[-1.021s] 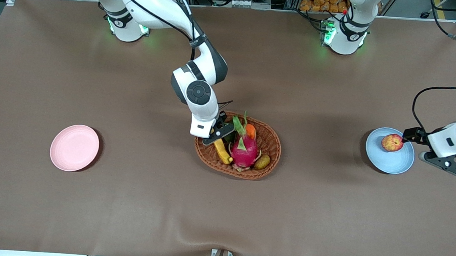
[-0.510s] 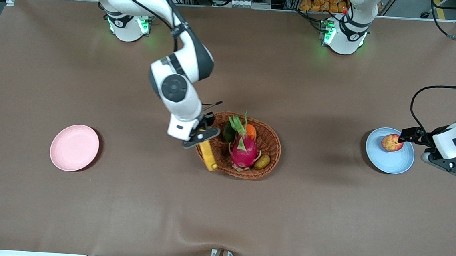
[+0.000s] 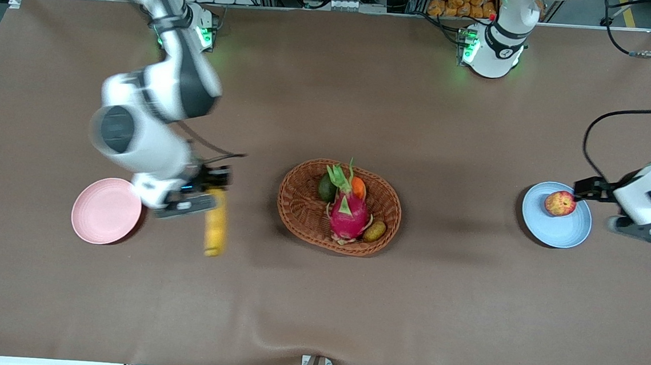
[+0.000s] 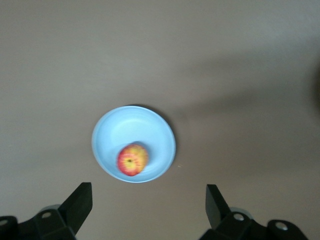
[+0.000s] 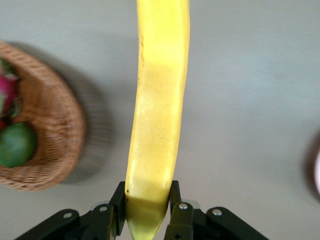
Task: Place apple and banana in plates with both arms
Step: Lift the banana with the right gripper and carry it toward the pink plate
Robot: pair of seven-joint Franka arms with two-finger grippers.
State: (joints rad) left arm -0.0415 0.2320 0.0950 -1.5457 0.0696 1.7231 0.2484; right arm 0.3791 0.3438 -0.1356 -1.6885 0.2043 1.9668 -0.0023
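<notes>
My right gripper (image 3: 216, 184) is shut on the yellow banana (image 3: 214, 227) and holds it in the air over bare table, between the pale pink plate (image 3: 106, 210) and the basket. In the right wrist view the banana (image 5: 160, 100) sticks straight out from between the two fingers of the right gripper (image 5: 146, 194). The red apple (image 3: 560, 203) lies on the light blue plate (image 3: 557, 230) at the left arm's end. My left gripper (image 3: 586, 190) hangs beside that plate. It is open and empty (image 4: 147, 194), with the apple (image 4: 132, 159) in the plate (image 4: 125, 127) below it.
An oval woven basket (image 3: 300, 215) stands mid-table with a magenta dragon fruit (image 3: 348, 213), an orange fruit (image 3: 358, 187), a dark green fruit (image 3: 327, 188) and a brownish kiwi-like fruit (image 3: 375, 230). The basket's rim (image 5: 55, 150) shows in the right wrist view.
My right arm lifted the banana out of the basket and swung it toward the pink plate. My left gripper stayed open beside the blue plate, with the apple lying on it.
</notes>
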